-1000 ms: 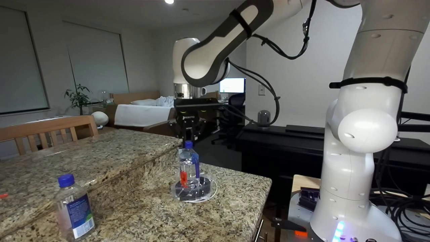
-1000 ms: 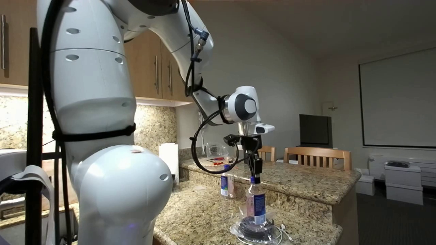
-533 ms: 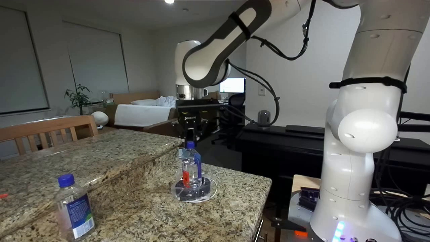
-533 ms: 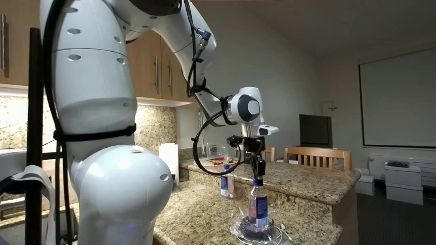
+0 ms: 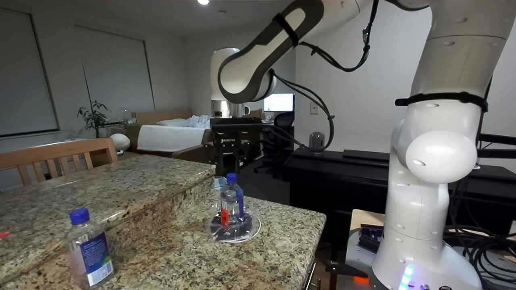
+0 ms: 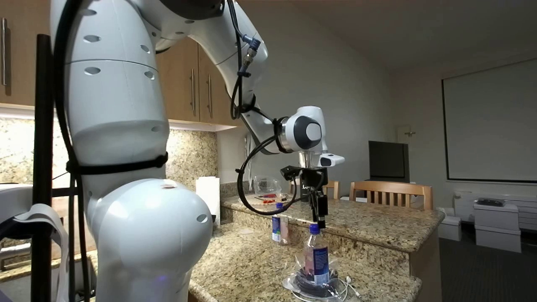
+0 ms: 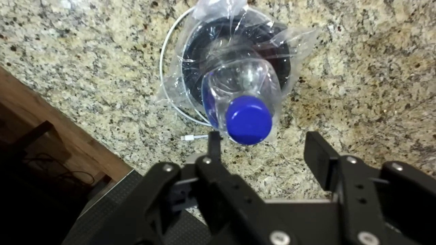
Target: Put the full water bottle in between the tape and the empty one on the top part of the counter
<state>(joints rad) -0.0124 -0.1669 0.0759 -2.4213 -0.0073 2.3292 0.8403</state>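
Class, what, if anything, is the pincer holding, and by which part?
Nothing is held: the pincer is open in the wrist view, its fingers apart, not closed on the blue cap of the bottle.

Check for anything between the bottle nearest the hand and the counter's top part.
In both exterior views, the granite riser steps up between the bottle and the top part of the counter; lifting over its edge seems needed.

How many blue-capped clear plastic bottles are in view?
2: one bottle on or in the plastic-wrapped black ring, another bottle on the lower speckled granite counter. More may be hidden.
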